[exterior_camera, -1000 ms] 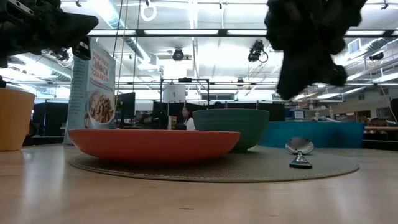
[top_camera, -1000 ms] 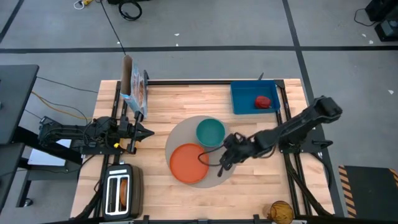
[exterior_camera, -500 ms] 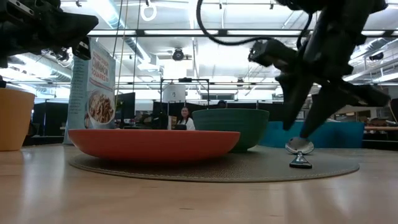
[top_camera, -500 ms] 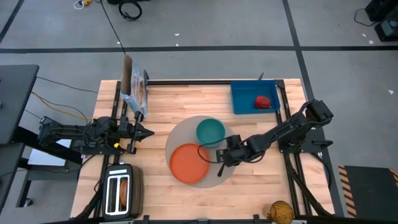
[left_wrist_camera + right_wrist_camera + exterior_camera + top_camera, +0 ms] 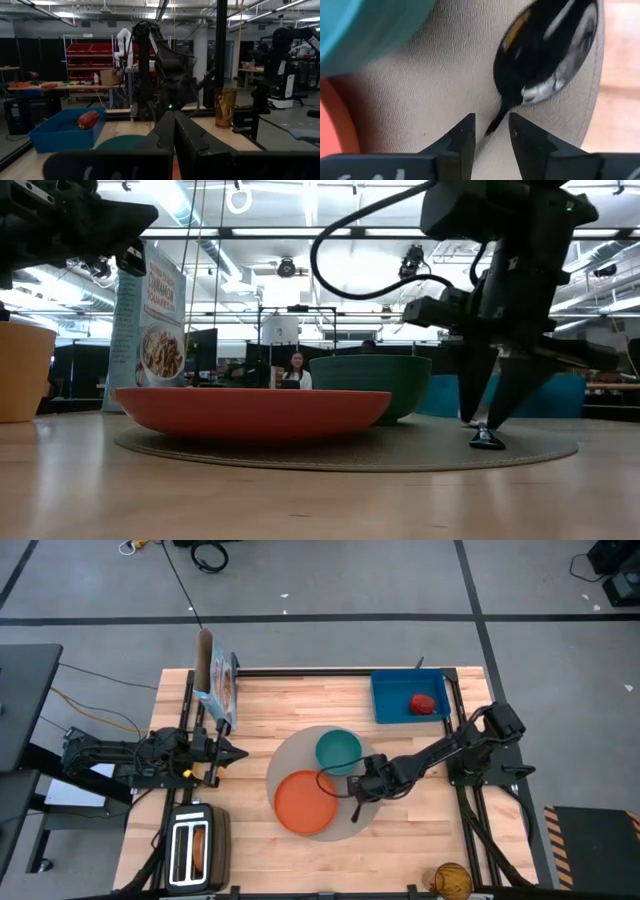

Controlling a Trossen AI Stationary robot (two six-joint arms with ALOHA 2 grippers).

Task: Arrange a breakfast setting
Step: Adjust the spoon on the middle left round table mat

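Note:
A round grey-beige mat lies mid-table. An orange plate and a teal bowl sit on it. A metal spoon lies flat on the mat's right part. My right gripper points down over the spoon and is open. Its fingertips stand on either side of the spoon's thin neck, with mat showing in the gaps. A red apple lies in the blue tray. My left gripper waits shut at the table's left.
A cereal box stands at the far left. A silver toaster holding a toast slice sits at the near left corner. A small amber cup stands at the near right. Bare wood lies right of the mat.
My right gripper has come down from well above the mat until its fingertips stand at the mat beside the spoon's neck. The spoon, plate and bowl have stayed where they were.

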